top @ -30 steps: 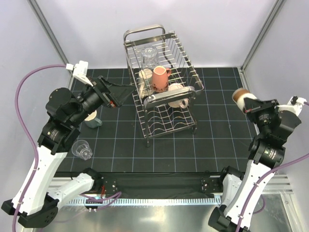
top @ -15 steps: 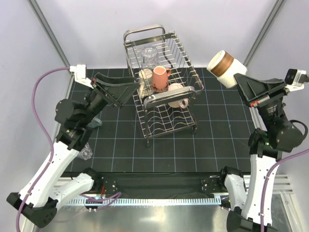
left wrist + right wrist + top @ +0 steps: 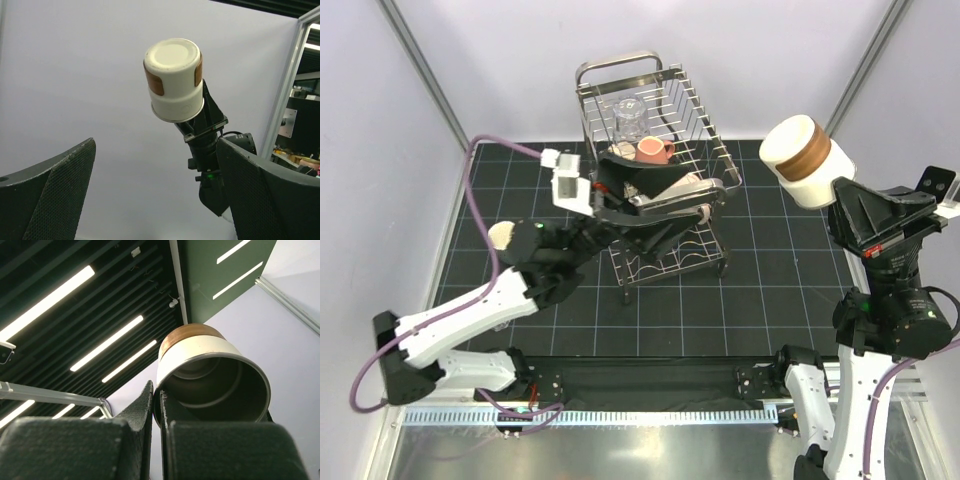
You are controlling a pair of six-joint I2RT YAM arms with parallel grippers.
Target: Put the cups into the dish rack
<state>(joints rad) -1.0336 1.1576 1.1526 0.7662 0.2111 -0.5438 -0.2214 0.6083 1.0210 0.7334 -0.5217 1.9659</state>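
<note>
The brown-banded cream mug (image 3: 806, 160) is up in the air on the right side of the cell, high over the table (image 3: 770, 300) and well apart from the dish rack (image 3: 665, 250). It is held bottom-up and tilted, its flat cream base toward the overhead camera and its open mouth down toward the arm. The right gripper (image 3: 157, 407) has it by the rim. In the right wrist view the two fingers (image 3: 75, 450) are pressed nearly together with the mug's wall pinched in the narrow gap between them, and the dark inside of the mug fills the view above.

The rack stands at the middle of the far half of the table. In its upper tier a glass tumbler (image 3: 628, 120) stands toward the far end, and a salmon pink mug (image 3: 653, 150) sits just in front of it (the left arm covers whatever is nearer).

The left gripper (image 3: 156, 145) is up in the air, high above the near end of the rack; it only overlaps the front loop handle in the overhead view. Its fingers (image 3: 55, 190) are spread wide with nothing between them, and its camera looks across at the raised mug. A half-hidden cup (image 3: 501, 235) with a pale inside shows behind the left arm, on the table's left side.
</note>
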